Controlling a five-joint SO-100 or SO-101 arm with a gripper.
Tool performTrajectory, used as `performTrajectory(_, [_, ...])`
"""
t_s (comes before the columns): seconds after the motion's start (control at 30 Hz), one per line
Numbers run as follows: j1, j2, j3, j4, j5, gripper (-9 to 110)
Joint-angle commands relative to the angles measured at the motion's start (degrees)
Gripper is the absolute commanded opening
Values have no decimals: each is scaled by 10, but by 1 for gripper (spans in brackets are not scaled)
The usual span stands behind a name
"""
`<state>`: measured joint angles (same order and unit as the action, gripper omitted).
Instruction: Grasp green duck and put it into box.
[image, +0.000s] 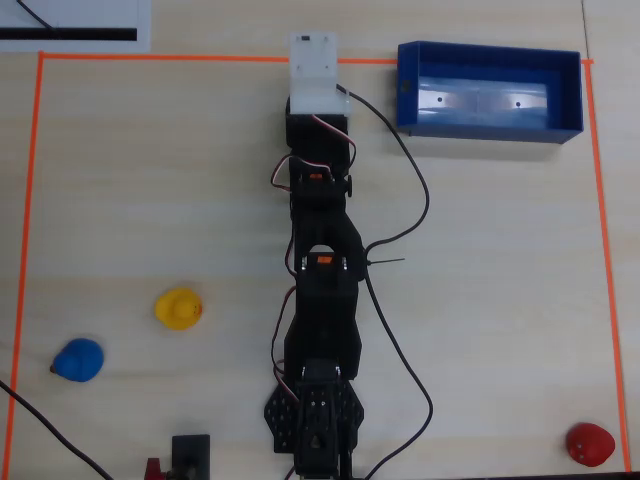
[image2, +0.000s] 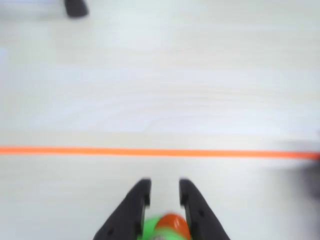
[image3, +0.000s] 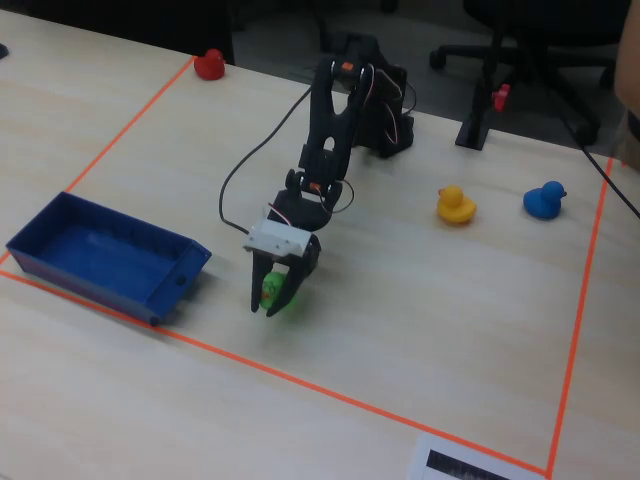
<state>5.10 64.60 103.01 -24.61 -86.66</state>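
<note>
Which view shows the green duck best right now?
The fixed view: the green duck shows between the gripper's fingers, close to the table beside the box. The wrist view catches only a blurred green and orange sliver at its bottom edge. In the overhead view, the arm hides it entirely.

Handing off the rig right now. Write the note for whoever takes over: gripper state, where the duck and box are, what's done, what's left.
Gripper: shut on the green duck, low over the table; the wrist view shows the duck between the fingers.
Box: empty, to the gripper's left in the fixed view, apart from it.
Done: the duck is grasped.
Left: carry it over the box wall and release it inside.
Leave the yellow duck, blue duck and red duck alone.
</note>
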Motion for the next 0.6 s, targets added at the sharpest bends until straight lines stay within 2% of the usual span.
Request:
performTrajectory(0.0, [30,197,17,161,59,0])
performTrajectory(0.1, [60,255,10,232,83,0])
performTrajectory(0.2, [103,231,-58,274,87,0])
performTrajectory(0.33, [167,123,-233,319,88,0])
performTrajectory(0.57, [250,-108,-521,316,71,0])
